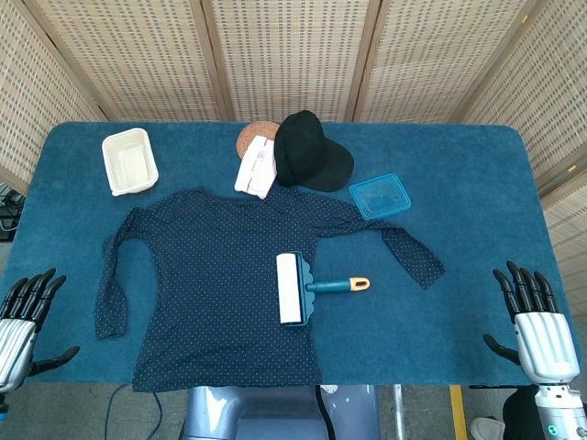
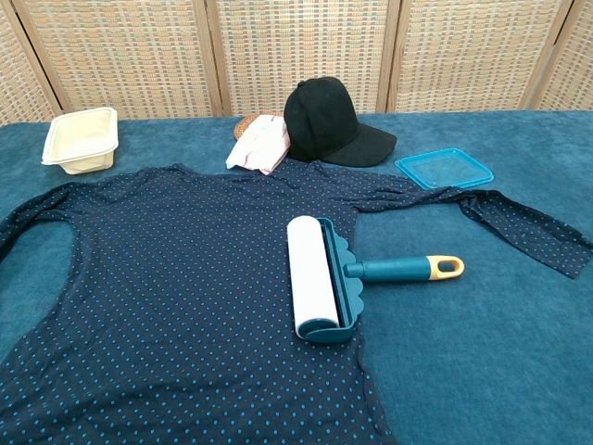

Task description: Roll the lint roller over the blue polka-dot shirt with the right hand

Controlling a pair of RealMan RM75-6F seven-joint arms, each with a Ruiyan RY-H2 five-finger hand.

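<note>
The blue polka-dot shirt (image 1: 220,275) (image 2: 176,278) lies spread flat on the blue table, sleeves out to both sides. The lint roller (image 1: 293,288) (image 2: 315,276) rests on the shirt's right edge, white roll on the fabric, teal handle with a yellow end (image 2: 435,268) pointing right onto the table. My right hand (image 1: 534,316) hovers at the table's near right corner, fingers spread and holding nothing, well right of the roller. At the near left corner my left hand (image 1: 26,321) is open too. Neither hand shows in the chest view.
Behind the shirt sit a black cap (image 1: 307,151) (image 2: 329,120), a white packet (image 1: 257,167) on a woven coaster, a cream container (image 1: 129,161) (image 2: 82,139) at far left and a blue lid (image 1: 380,196) (image 2: 445,168). Wicker screens stand behind the table.
</note>
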